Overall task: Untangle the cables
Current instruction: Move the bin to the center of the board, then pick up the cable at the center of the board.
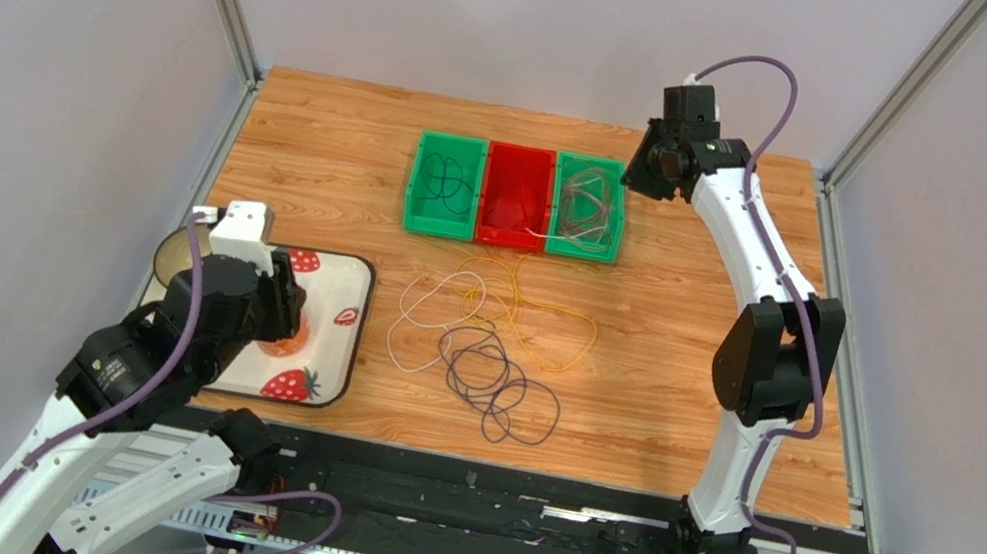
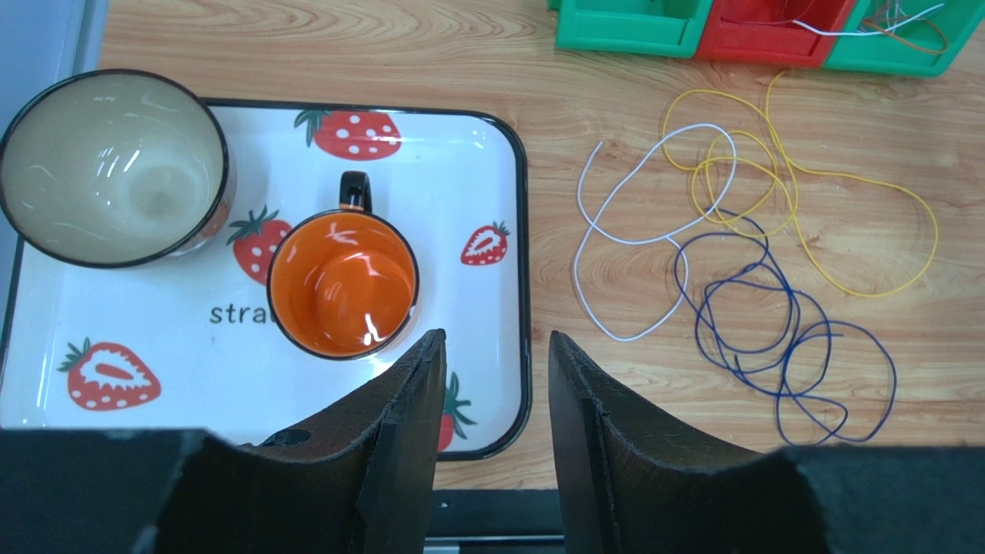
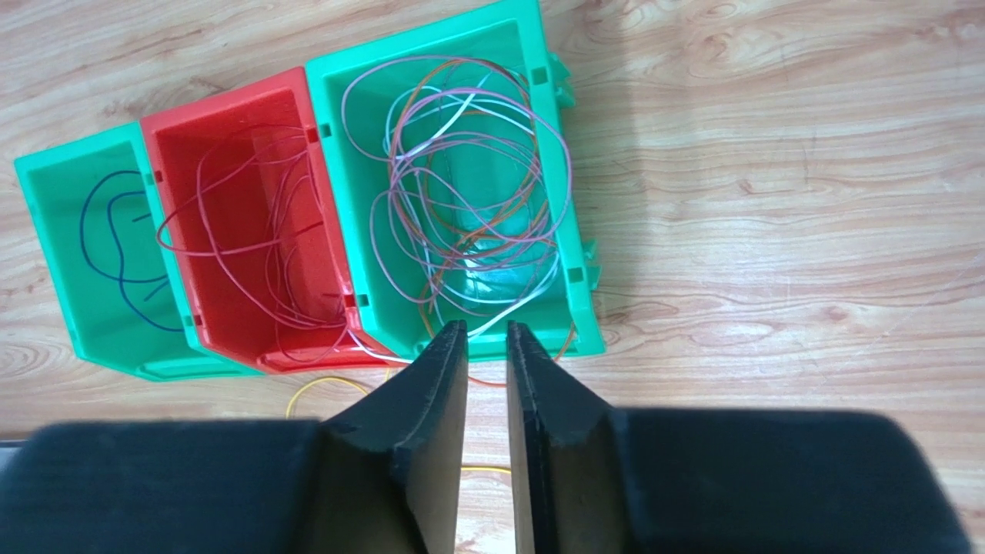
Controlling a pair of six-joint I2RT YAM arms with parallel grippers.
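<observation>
Overhead view of a wooden table (image 1: pixel 684 357) with two robot arms. Near its middle lie the loose cables (image 1: pixel 488 362): white, yellow and dark purple loops crossing one another. More cables sit sorted in three bins at the far side: a dark one in the left green bin (image 1: pixel 416 180), pinkish ones in the red bin (image 1: pixel 524 150), and a mixed coil in the right green bin (image 3: pixel 563 173). The right gripper (image 3: pixel 487 329) hovers above that bin, jaws narrowly apart with nothing seen between them. The left gripper (image 2: pixel 497 341) hangs half open and empty over a strawberry tray (image 2: pixel 474 185). The next pick would likely go best at an outer loop clear of crossings, lifted slowly so the strand slips free
</observation>
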